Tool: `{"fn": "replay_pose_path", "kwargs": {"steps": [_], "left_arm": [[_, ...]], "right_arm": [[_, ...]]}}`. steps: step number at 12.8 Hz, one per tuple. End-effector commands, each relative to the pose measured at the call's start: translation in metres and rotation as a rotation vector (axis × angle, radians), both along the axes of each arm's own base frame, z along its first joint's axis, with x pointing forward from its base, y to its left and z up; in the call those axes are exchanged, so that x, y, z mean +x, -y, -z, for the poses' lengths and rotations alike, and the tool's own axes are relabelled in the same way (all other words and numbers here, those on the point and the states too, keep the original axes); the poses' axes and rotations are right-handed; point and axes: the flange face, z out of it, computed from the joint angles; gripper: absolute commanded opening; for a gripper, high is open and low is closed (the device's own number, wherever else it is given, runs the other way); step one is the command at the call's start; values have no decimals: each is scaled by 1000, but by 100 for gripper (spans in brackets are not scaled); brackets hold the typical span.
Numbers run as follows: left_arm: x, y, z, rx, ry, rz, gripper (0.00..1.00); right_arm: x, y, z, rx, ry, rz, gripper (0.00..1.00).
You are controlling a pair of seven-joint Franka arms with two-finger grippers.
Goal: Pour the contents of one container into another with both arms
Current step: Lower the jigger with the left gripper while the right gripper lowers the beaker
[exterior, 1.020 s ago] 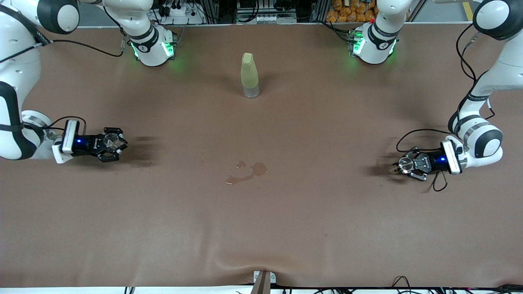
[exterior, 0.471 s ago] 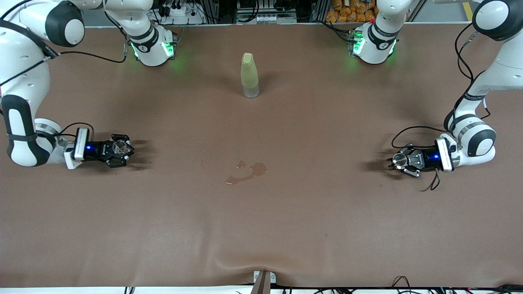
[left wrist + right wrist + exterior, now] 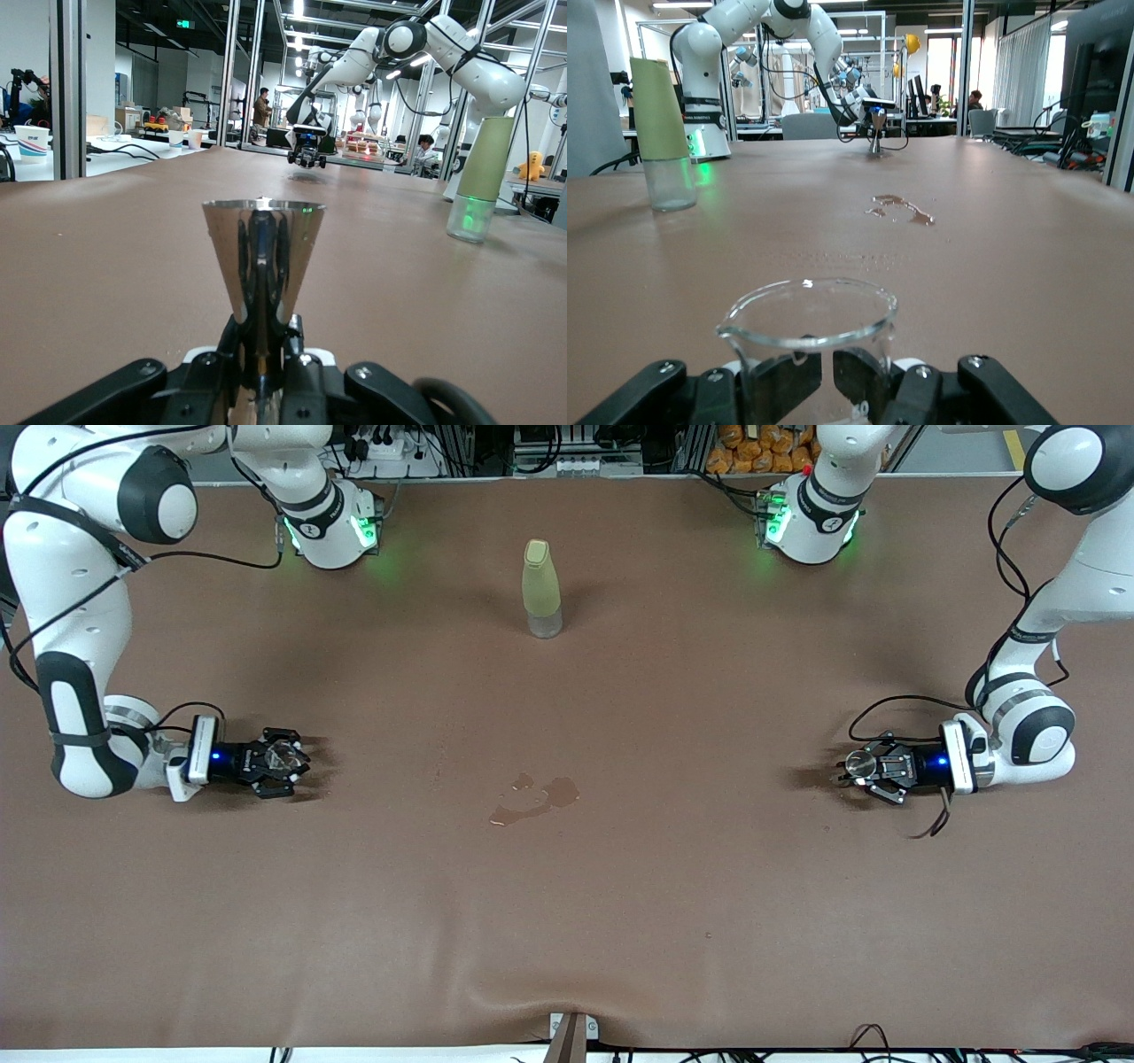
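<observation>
While each arm sits low at its own end of the table (image 3: 567,921), the two containers are held upright and well apart, presumably so nothing tips as they are set back down. At the left arm's end, the left gripper (image 3: 864,769) is closed on a shiny metal cup (image 3: 262,255), a cone that flares toward its rim, gripped around its narrow lower part just above the brown mat. At the right arm's end, the right gripper (image 3: 282,762) is closed on a clear glass beaker (image 3: 806,341) with a pouring lip, also close to the mat. Between them lies a small wet spill (image 3: 534,798), and a capped pale green bottle (image 3: 541,587) stands untouched, farther from the front camera, between the two bases. Pouring is already over, judging by the lowering of the containers.
</observation>
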Motion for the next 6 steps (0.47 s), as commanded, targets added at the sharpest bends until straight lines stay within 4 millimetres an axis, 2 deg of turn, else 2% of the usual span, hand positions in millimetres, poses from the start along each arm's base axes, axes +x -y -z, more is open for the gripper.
{"fn": "replay_pose_path", "kwargs": {"steps": [1, 6], "left_arm": [[-5, -7, 14, -19, 24, 14, 0], [-12, -18, 18, -26, 9, 3, 0]], "right_arm": [[3, -2, 12, -7, 83, -9, 0], [2, 0, 22, -35, 95, -2, 0]]}}
